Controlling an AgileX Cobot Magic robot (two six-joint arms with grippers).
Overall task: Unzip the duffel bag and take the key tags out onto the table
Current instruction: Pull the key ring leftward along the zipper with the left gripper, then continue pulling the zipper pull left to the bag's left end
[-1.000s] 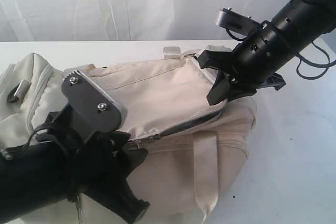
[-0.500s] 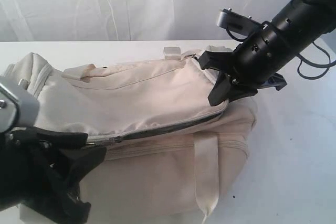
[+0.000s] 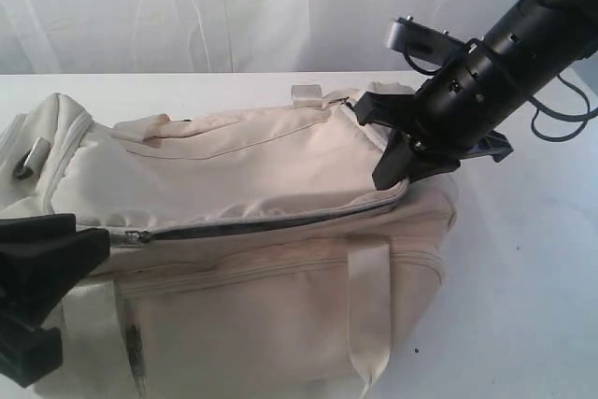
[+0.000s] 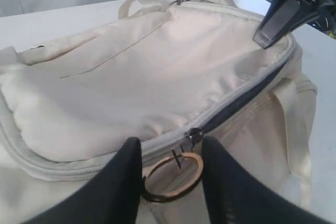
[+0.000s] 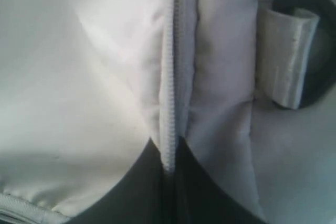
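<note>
The cream duffel bag [image 3: 262, 165] lies on its side across the white table [image 3: 523, 268]. Its grey zipper is parted into a dark slit [image 3: 280, 220] that runs from the slider [image 3: 140, 235] to the right end. My left gripper [image 4: 172, 167] is at the bag's near left part, shut on the round zipper pull ring [image 4: 173, 178], one finger on each side of it. My right gripper [image 3: 385, 178] pinches the zipper seam [image 5: 169, 103] at the bag's right end and is shut on the fabric. The key tags are hidden.
A cream webbing strap [image 3: 369, 306] hangs down the bag's front. A black ring in a webbing loop [image 5: 294, 51] sits beside the right gripper. A white curtain [image 3: 234, 7] closes the back. Bare table shows to the right of the bag.
My left gripper has pulled the zipper slider leftward along the bag, from near the middle toward the left end. The dark slit has grown longer. The right gripper has held still.
</note>
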